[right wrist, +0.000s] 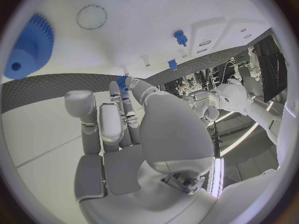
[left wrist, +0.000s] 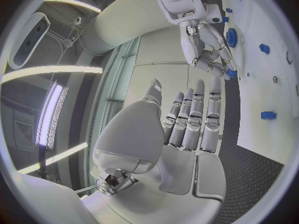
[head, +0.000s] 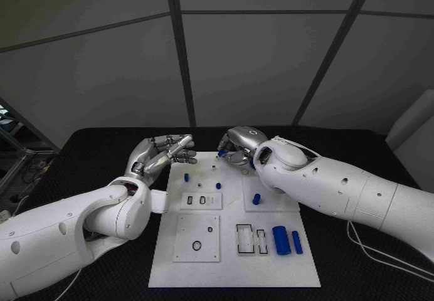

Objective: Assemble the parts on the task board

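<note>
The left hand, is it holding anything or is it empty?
Empty. The left hand holds its fingers out straight, nothing between them, beside the board.

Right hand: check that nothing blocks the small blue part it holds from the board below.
The right hand pinches a small blue part at the far edge of the task board. Nothing visible lies between them. The left hand hovers apart, off the board's left side.

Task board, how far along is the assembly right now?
Early on. On the task board, small pegs already stand upright. The right hand pinches a small blue part at the far edge; the left hand holds nothing. Two blue cylinders lie unplaced.
</note>
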